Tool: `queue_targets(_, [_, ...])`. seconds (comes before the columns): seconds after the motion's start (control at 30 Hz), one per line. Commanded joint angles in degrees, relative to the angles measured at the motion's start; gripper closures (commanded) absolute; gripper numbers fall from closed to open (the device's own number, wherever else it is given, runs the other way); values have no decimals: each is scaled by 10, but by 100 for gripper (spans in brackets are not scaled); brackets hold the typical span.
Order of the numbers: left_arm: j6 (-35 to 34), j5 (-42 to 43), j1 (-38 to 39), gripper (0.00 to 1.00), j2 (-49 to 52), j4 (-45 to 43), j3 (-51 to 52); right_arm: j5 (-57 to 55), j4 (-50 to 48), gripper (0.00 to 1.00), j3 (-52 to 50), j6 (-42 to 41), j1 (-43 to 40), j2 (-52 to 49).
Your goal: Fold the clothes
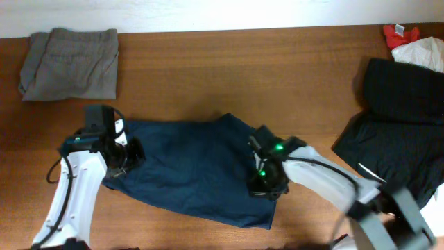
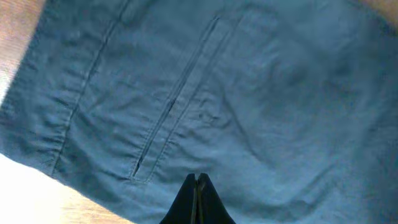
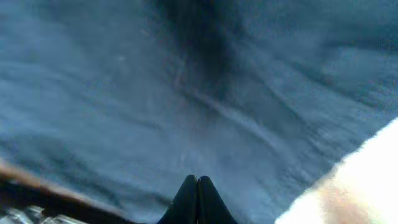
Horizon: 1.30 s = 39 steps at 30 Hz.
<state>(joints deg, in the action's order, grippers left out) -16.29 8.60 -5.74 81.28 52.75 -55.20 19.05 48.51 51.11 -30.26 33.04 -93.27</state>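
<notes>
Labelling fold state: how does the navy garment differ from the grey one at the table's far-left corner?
Colour: the navy garment is dark blue, the grey garment pale grey.
Pose: navy lies spread out and wrinkled in the middle of the table; grey sits folded at the corner.
Footprint: navy covers more table than grey.
The left claw and right claw are down at navy, none near grey.
Shared: both plain, unpatterned cloth.

From above I see the navy clothes [image 1: 194, 170] spread on the desk [image 1: 243, 69], my left end effector [image 1: 121, 163] at their left edge and my right end effector [image 1: 263, 182] on their right side. A folded grey garment [image 1: 69, 64] lies back-left, and a black garment [image 1: 402, 118] lies far right.
</notes>
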Motion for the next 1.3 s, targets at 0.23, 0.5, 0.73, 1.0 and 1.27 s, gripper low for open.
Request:
queue_targets(0.23, [-38,-124,0,99,125,-31,19,-32,-37,96,-11,-60,25,-102])
queue_targets(0.5, [-139,-203,-52,99,195,-54,19,-69,-7,96,-16,-63,-21,-102])
queue_targets(0.73, [-137,-182,-138,99,195,-41,19,-73,-2,96,-12,-25,-131,-96])
queue_targets(1.0, [-136,-105,-154,99,130,0,7,-73,149,96,146,72,-257,-71])
queue_targets(1.27, [-93,-91,-154,1,-48,-38,-5,-72,263,91,286,103,-274,0])
